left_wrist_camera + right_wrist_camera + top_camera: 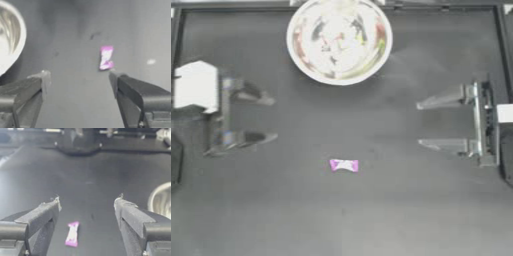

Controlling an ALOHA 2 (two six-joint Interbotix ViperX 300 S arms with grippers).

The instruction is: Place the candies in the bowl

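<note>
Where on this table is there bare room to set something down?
Nearly everywhere: the whole stretch nearer than the pink candy is bare, and so is the strip between candy and bowl. Space is tighter at the sides, where the open left gripper and right gripper reach in.

Dark grey table (342, 215), matte, spreading from the centre of the overhead view out to every edge. Bounded at 12 o'clock by a thin dark rail (238, 7), with similar strips running down the sides at 3 o'clock and 9 o'clock. Seen close from the left wrist: a small dark scuff (94, 35) on the surface and, well apart from it, a tiny pale speck (151, 61). From the right wrist: a short dark mark (92, 216) on bare tabletop; too small to tell what it is.
</note>
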